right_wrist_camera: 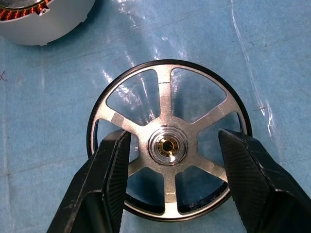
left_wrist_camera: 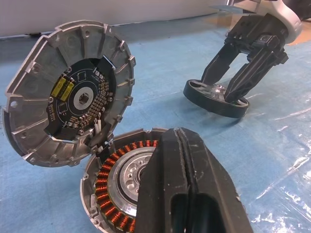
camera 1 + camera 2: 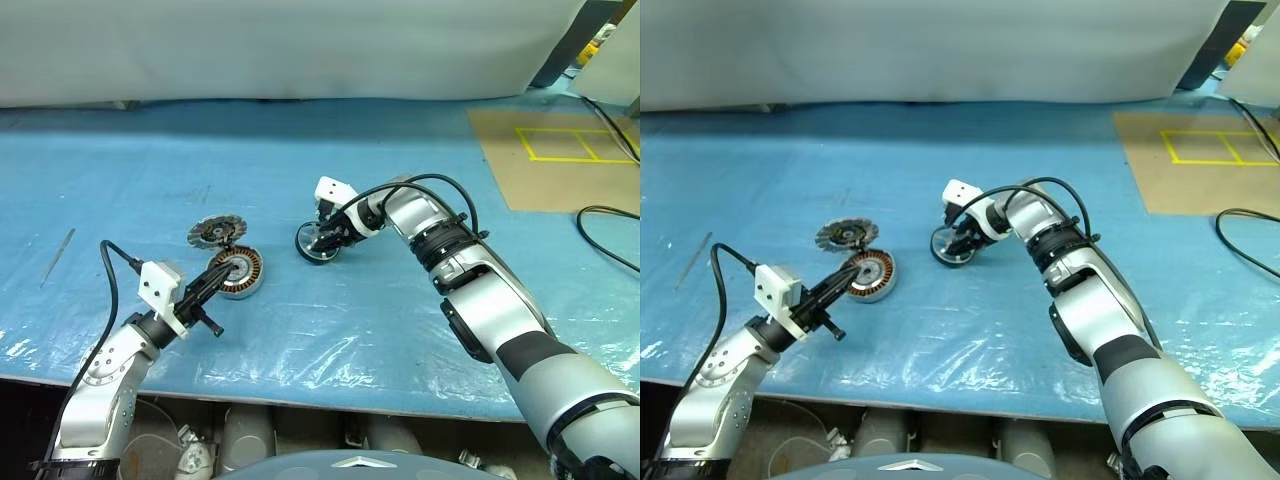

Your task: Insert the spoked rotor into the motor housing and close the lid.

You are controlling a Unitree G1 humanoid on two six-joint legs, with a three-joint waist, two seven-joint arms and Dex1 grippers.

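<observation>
My right gripper [image 1: 167, 187] hangs half open over the spoked rotor [image 1: 167, 143], a finger on each side of its hub, holding it from inside the rim; the rotor is tilted, one side raised off the blue sheet [image 3: 400, 330]. I should bring it level before inserting it. My left gripper [image 2: 182, 189] is shut and empty, right at the motor housing [image 3: 238, 273], whose lid [image 3: 217, 232] leans open behind it; that arm could crowd the insertion
</observation>
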